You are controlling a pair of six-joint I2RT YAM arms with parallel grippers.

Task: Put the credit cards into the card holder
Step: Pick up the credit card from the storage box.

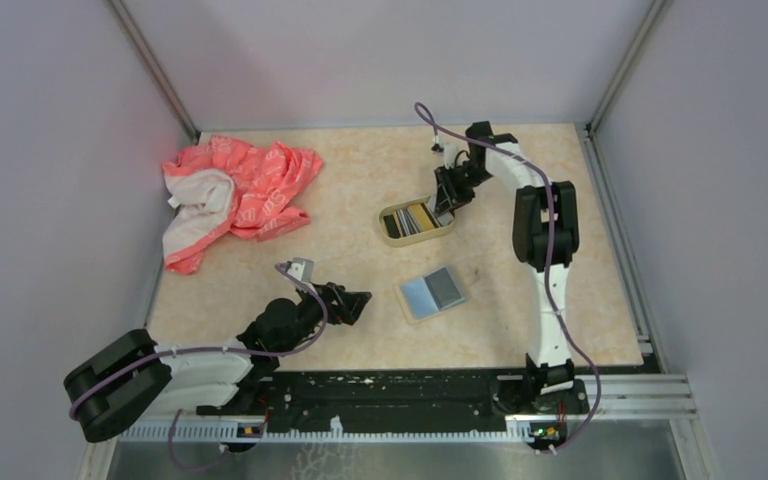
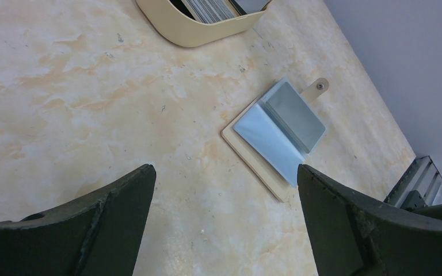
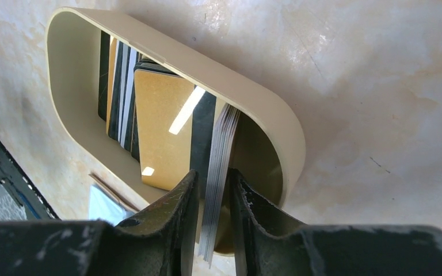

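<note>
Credit cards point(image 3: 221, 144): a stack stands on edge at the right end of the tin, its pale striped edges facing my right wrist camera. More cards lean in a row to the left of it, a gold one point(image 3: 161, 132) in front and dark and white ones behind.
Tin point(image 3: 253, 98): a shallow rounded tin with a cream-gold wall, right of centre on the tabletop point(image 1: 360, 170) in the overhead view.
Right jaws: narrowed on the stack, one finger point(image 3: 172, 213) on each side, pinching the cards inside the tin.
Right arm point(image 1: 545, 225): runs up the right side of the overhead view and bends left, so that its tip is over the tin's upper right end.
Card holder point(image 1: 433, 293): a tan booklet with a snap tab. It lies open and flat below the tin and apart from it, showing a pale blue and a grey pocket.
Left jaws: spread wide and holding nothing. Both fingers point(image 2: 115, 218) frame the bottom of my left wrist view, with the card holder between them and higher up.
Left arm point(image 1: 210, 360): low in the lower left of the overhead view, its tip pointing right toward the card holder.
Cloth point(image 1: 240, 190): pink and white, crumpled in the upper left of the tabletop, well apart from everything else.
</note>
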